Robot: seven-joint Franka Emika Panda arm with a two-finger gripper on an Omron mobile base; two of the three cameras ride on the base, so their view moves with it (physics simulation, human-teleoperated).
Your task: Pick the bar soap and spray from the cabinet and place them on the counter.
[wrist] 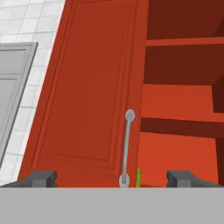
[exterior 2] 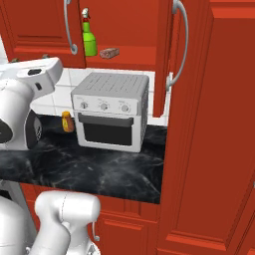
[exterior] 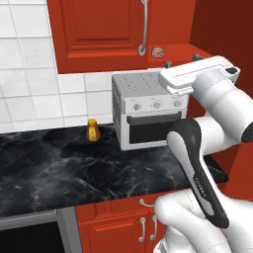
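Spread wide and holding nothing, end effector (wrist: 111, 178) facing red panelled wall cabinet (wrist: 87, 92) beside its curved silver handle (wrist: 127, 148). Upright on red shelf (exterior 2: 127, 54) inside: green spray bottle (exterior 2: 89, 40); just beside it, small pinkish-tan bar soap (exterior 2: 109, 52). Below, black marble-look counter (exterior 2: 99, 167) bearing white toaster oven (exterior 2: 110, 111) and small orange bottle (exterior 2: 67, 122).

The red wall cabinet (exterior 2: 124, 57) stands open, its panelled doors carrying long curved silver handles. On its red shelf the green spray (exterior 2: 89, 41) stands upright, a white-and-red trigger nozzle on top. Just beside it lies the bar soap (exterior 2: 109, 52), a small flat pinkish-tan block. Below spreads the black, white-veined counter (exterior 2: 99, 169).
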